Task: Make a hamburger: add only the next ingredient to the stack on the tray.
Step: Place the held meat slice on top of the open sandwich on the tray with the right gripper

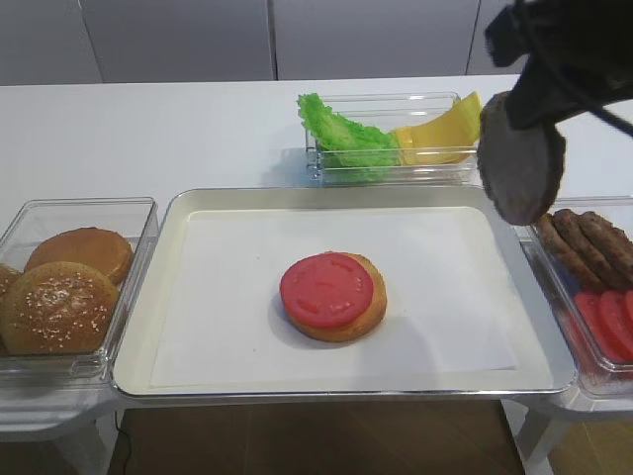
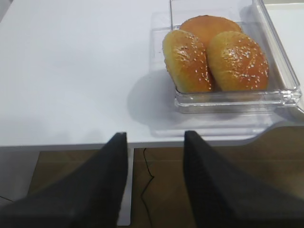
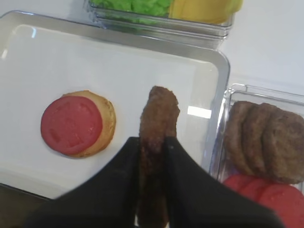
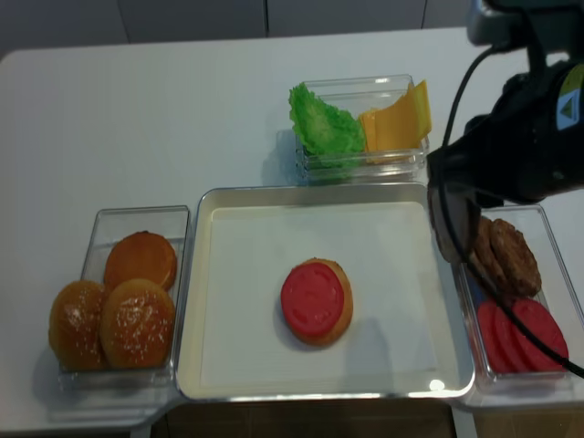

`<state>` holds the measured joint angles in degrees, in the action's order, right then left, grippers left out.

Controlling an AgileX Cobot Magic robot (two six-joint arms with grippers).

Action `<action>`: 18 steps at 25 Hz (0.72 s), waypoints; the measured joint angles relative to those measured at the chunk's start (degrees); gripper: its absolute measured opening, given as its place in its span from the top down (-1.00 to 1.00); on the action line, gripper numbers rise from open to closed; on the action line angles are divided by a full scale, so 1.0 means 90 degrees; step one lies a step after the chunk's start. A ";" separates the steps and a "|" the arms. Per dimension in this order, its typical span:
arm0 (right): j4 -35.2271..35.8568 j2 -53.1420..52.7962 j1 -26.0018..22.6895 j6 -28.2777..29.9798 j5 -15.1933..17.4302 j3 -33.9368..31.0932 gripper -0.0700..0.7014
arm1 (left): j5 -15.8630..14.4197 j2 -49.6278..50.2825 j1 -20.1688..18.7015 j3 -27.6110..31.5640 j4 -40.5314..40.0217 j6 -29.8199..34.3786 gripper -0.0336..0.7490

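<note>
A flat brown meat patty [image 1: 521, 158] hangs on edge from my right gripper [image 3: 153, 140], which is shut on it. It hovers above the right rim of the silvery tray [image 1: 346, 193], between the tray and the right-hand bin. In the right wrist view the patty [image 3: 159, 114] sticks out past the fingertips, over the white paper. The stack [image 1: 333, 295], a bun base topped by a red tomato slice [image 1: 326, 289], sits mid-tray, left of the patty. My left gripper [image 2: 156, 135] is open and empty over the table's front edge, near the bun bin.
A clear bin of sesame buns [image 1: 74, 287] stands left of the tray. A bin with lettuce and cheese [image 1: 391, 139] stands behind it. On the right, a bin [image 1: 593, 267] holds more patties and tomato slices.
</note>
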<state>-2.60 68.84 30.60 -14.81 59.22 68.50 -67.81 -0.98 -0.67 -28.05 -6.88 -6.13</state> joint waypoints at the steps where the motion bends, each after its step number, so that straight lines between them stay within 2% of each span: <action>1: -0.0014 0.0049 0.0143 0.0005 -0.0015 0.0004 0.49 | 0.0000 0.0000 0.0000 0.0000 0.0000 0.0000 0.16; 11: -0.0468 0.1090 0.1513 -0.0345 -0.0670 0.0004 0.49 | 0.0000 0.0000 0.0000 0.0000 0.0000 0.0000 0.16; 18: -0.1212 0.1912 0.1997 -0.0599 -0.0879 0.0157 0.49 | 0.0000 0.0000 0.0000 0.0000 0.0000 0.0000 0.16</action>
<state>-13.51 86.05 48.58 -20.20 51.31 69.90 -67.81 -0.98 -0.67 -28.05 -6.88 -6.13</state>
